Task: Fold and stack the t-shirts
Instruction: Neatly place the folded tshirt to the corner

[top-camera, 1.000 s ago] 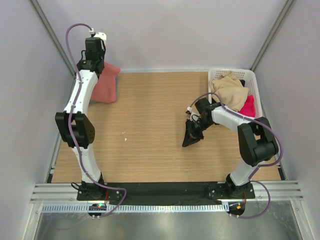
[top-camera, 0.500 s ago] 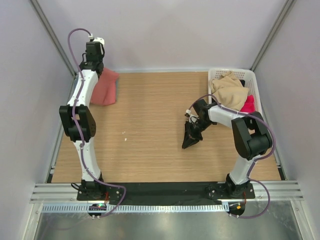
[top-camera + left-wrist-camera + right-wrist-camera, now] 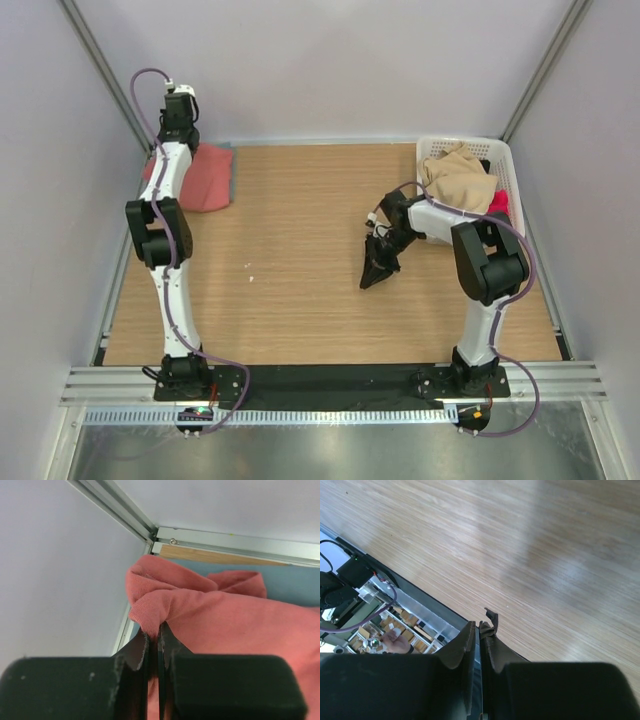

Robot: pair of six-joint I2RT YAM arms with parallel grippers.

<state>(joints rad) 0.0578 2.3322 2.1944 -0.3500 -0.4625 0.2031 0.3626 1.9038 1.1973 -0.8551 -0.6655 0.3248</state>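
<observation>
The salmon-red t-shirt (image 3: 207,180) lies bunched at the table's far left corner. In the left wrist view the salmon-red t-shirt (image 3: 225,625) rests on the teal-blue t-shirt (image 3: 295,580), of which only a strip shows. In the top view just a thin edge of the teal-blue t-shirt (image 3: 231,160) shows. My left gripper (image 3: 166,157) (image 3: 154,630) is shut on a fold at the salmon shirt's left corner. My right gripper (image 3: 370,280) (image 3: 481,627) is shut on nothing and hangs low over the bare wood right of centre, far from both shirts.
A white basket (image 3: 508,160) stands at the far right with a beige cloth (image 3: 460,182) and a pink cloth (image 3: 497,208) in it. Metal frame rails (image 3: 125,517) and walls close in the far left corner. A black strip (image 3: 330,378) runs along the near edge.
My left gripper has moved further into the far left corner, dragging the salmon shirt's corner left so that it lies flatter. My right gripper has barely moved and stays shut.
</observation>
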